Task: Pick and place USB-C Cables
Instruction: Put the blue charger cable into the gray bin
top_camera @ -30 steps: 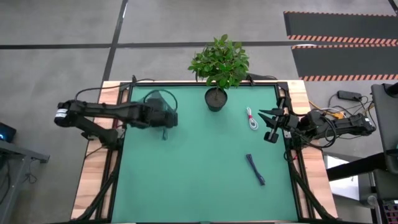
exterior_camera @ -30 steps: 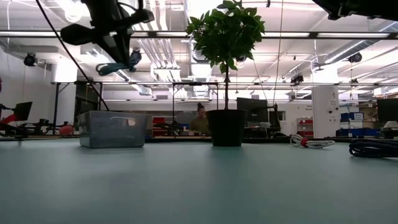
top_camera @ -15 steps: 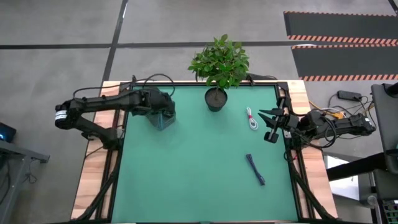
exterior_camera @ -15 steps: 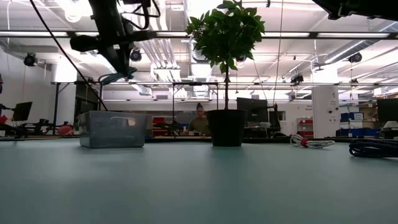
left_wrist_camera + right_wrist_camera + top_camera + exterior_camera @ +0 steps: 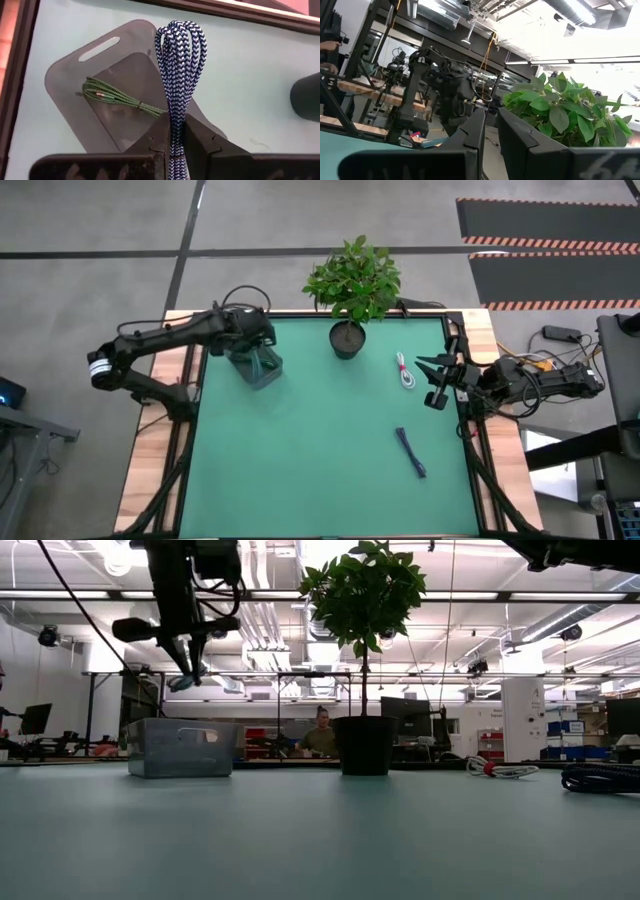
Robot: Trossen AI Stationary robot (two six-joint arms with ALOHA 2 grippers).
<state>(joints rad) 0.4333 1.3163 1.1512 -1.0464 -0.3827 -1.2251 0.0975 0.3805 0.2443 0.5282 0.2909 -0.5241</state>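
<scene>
My left gripper (image 5: 187,672) hangs above the grey plastic bin (image 5: 264,370), shut on the teal, blue-and-white braided USB-C cable (image 5: 179,75). The green cable (image 5: 119,94) lies on the bin's floor (image 5: 125,115). The white-with-red cable (image 5: 405,372) and the dark blue-purple cable (image 5: 410,452) lie flat on the green mat, toward its right side. My right gripper (image 5: 432,381) waits at the table's right edge beside the white cable, pointing left and slightly up. Its fingers stand a narrow gap apart and hold nothing. My left gripper pinches the bundled teal cable between its two fingers (image 5: 192,142), at one end of the bundle (image 5: 175,131). The fingers come from above, pointing down, and lie along the bundle. The looped free end (image 5: 181,31) hangs below them, clear above the bin.
A potted plant (image 5: 348,338) stands at the far edge, between the bin and the white cable. The mat's middle and near half are bare green. Beyond the table is a workshop, where a person (image 5: 321,735) sits far behind the pot.
My left gripper has stayed shut on the teal cable and come down toward the bin. The arm's wrist has swung toward the far edge, and the cable now hangs lower, just above the bin's rim. The right arm has kept still.
</scene>
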